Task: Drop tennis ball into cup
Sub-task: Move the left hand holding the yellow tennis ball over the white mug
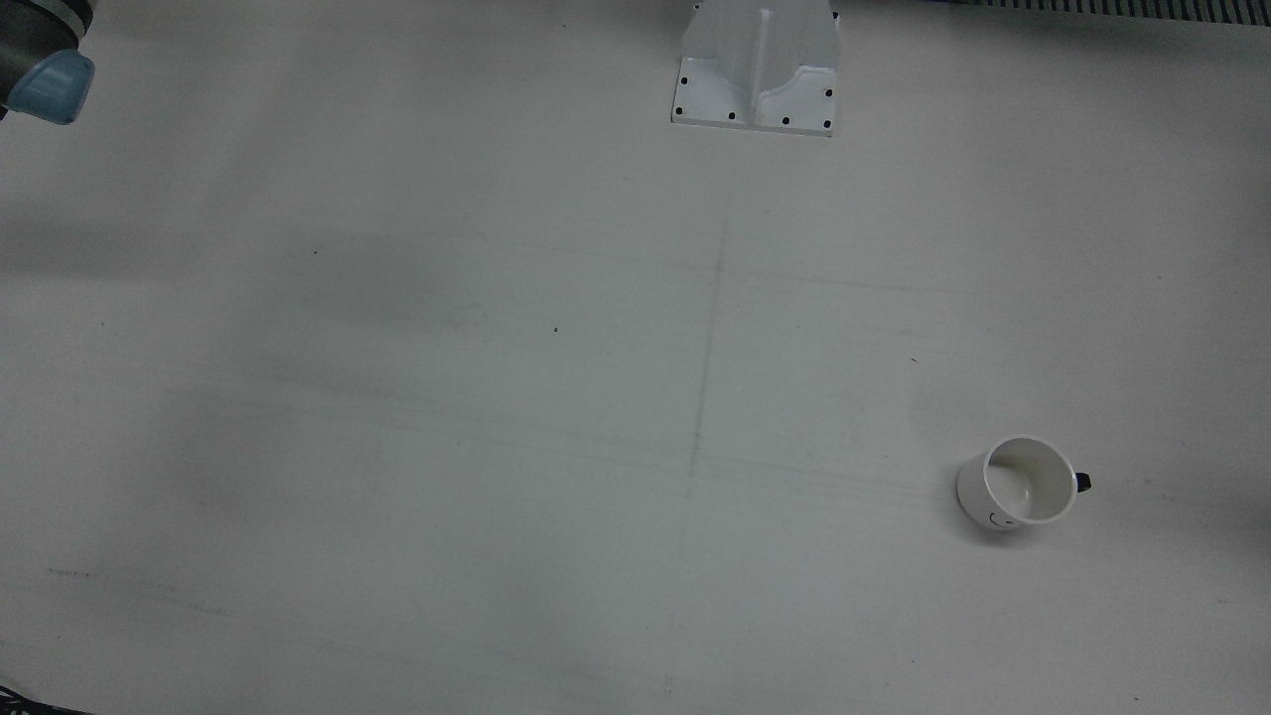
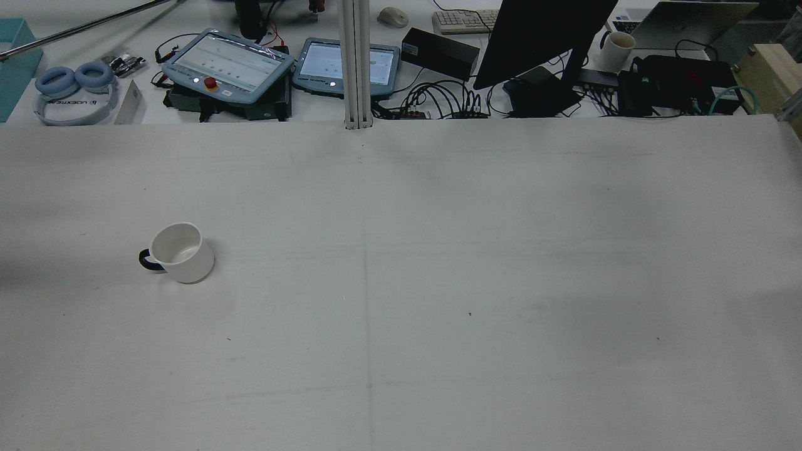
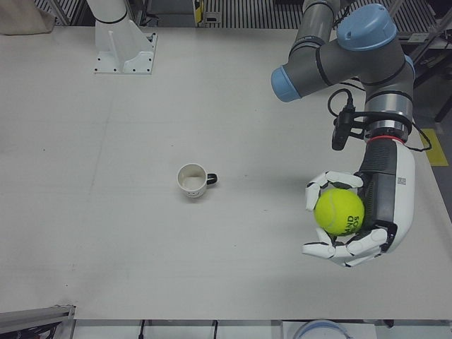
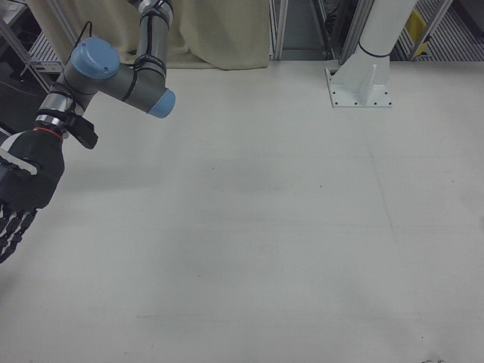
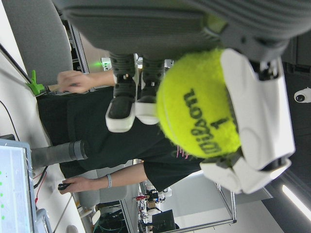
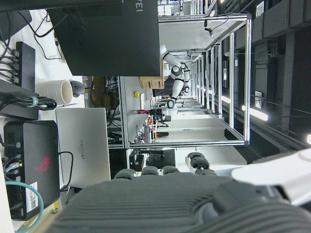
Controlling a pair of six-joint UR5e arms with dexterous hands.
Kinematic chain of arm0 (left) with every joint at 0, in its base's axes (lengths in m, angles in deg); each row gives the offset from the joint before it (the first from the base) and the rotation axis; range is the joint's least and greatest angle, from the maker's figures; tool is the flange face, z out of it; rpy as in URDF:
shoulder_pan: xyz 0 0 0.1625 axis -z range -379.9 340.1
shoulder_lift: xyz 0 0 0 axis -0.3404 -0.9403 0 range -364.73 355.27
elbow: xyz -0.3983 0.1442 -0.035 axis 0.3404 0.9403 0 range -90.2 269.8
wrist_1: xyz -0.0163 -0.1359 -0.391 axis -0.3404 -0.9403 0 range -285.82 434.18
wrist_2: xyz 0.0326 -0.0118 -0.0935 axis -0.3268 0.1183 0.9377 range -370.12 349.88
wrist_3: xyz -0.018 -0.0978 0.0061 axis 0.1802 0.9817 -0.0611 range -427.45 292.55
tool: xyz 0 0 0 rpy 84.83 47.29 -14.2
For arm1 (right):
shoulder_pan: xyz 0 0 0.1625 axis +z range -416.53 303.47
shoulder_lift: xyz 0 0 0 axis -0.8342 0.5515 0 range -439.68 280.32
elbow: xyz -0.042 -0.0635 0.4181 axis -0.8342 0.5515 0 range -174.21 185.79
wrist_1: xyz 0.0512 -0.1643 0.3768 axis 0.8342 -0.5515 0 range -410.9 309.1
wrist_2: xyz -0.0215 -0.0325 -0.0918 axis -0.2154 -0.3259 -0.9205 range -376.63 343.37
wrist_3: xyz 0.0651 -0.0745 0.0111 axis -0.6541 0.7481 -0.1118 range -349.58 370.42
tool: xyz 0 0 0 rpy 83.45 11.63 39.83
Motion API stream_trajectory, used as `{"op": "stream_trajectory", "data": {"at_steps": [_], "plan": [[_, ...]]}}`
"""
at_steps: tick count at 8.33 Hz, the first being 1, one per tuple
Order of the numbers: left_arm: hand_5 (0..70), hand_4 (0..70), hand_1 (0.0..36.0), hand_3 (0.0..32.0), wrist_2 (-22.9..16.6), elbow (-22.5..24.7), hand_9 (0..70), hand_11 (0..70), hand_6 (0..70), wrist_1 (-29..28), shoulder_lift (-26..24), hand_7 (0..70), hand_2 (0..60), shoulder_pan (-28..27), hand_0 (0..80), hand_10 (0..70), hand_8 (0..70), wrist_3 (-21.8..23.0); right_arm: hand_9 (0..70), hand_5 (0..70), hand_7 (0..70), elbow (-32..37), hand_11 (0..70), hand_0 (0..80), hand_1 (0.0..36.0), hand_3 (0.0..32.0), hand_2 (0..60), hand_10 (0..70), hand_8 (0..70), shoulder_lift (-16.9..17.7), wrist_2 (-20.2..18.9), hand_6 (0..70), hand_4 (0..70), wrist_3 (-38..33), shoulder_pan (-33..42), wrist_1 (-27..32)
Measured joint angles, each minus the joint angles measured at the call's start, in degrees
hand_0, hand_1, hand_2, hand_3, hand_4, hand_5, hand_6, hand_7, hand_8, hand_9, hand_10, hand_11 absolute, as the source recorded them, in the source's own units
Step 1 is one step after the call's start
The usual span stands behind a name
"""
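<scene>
Tennis ball [image 3: 340,212]: one, yellow-green, with black lettering. It is enclosed by the fingers [image 3: 332,248] of the left hand [image 3: 360,212], which curl around it above and below; the hand's own camera shows the same ball [image 5: 199,104] pressed against the dark grey palm. Ball and hand sit above the near right part of the desk [image 3: 106,212] in the left-front view, off the surface.

Cup [image 3: 191,180]: one, white, with a dark handle on its right side in that view. It stands upright and empty on the desk, well apart from the ball and to the ball's left. The rear view places the cup [image 2: 180,252] on the robot's left half of the desk; the front view shows it [image 1: 1021,484] toward the near right.

Right hand [image 4: 24,189]: one, dark, at the left edge of the right-front view, well apart from cup and ball. Its fingers point sideways, spread, holding nothing.

Arms: two, grey with blue joint caps; the left arm [image 3: 357,53] reaches down to the ball-holding hand.

White pedestal [image 1: 760,65]: at the far edge of the desk.
</scene>
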Motion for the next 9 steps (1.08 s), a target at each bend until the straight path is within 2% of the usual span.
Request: {"op": "stream_trajectory", "data": {"at_steps": [1,2,3,4,6,7,9], "plan": [[18.7,52.8,18.3,0.0,-0.8,0.9,70.0,60.9,70.0,0.1,0.2,70.0,55.6,-0.2,48.2,43.3,58.8,0.0,0.0,0.0,0.0,0.0,0.0,0.0,0.0,0.0,0.0,0.0,0.0,0.0,0.0,0.0,0.0,0.0,0.0,0.0],[18.7,53.1,18.5,0.0,-4.7,2.0,70.0,60.0,70.0,0.1,0.2,70.0,56.5,-0.8,48.1,42.6,58.7,0.0,0.0,0.0,0.0,0.0,0.0,0.0,0.0,0.0,0.0,0.0,0.0,0.0,0.0,0.0,0.0,0.0,0.0,0.0],[20.1,54.2,18.5,0.0,-8.8,3.9,70.0,59.2,70.0,0.1,0.3,70.0,60.0,-2.7,48.2,42.1,59.0,0.0,0.0,0.0,0.0,0.0,0.0,0.0,0.0,0.0,0.0,0.0,0.0,0.0,0.0,0.0,0.0,0.0,0.0,0.0],[20.1,53.6,18.6,0.0,-10.9,5.9,70.0,58.8,70.0,0.0,0.3,70.0,60.0,-5.2,47.9,41.8,58.2,0.0,0.0,0.0,0.0,0.0,0.0,0.0,0.0,0.0,0.0,0.0,0.0,0.0,0.0,0.0,0.0,0.0,0.0,0.0],[22.0,53.0,17.0,0.0,-12.2,9.2,70.0,58.4,70.0,0.2,0.4,70.0,60.0,-10.8,47.2,41.6,58.8,0.0,0.0,0.0,0.0,0.0,0.0,0.0,0.0,0.0,0.0,0.0,0.0,0.0,0.0,0.0,0.0,0.0,0.0,0.0],[20.1,51.8,15.9,0.0,-12.3,10.7,70.0,58.7,70.0,0.2,0.4,70.0,60.0,-13.3,46.3,41.9,58.6,0.1,0.0,0.0,0.0,0.0,0.0,0.0,0.0,0.0,0.0,0.0,0.0,0.0,0.0,0.0,0.0,0.0,0.0,0.0],[17.1,49.2,15.0,0.0,-12.4,13.1,70.0,60.8,63.3,-0.1,2.5,70.0,57.2,-17.2,45.3,43.4,57.4,0.0,0.0,0.0,0.0,0.0,0.0,0.0,0.0,0.0,0.0,0.0,0.0,0.0,0.0,0.0,0.0,0.0,0.0,0.0]]}}
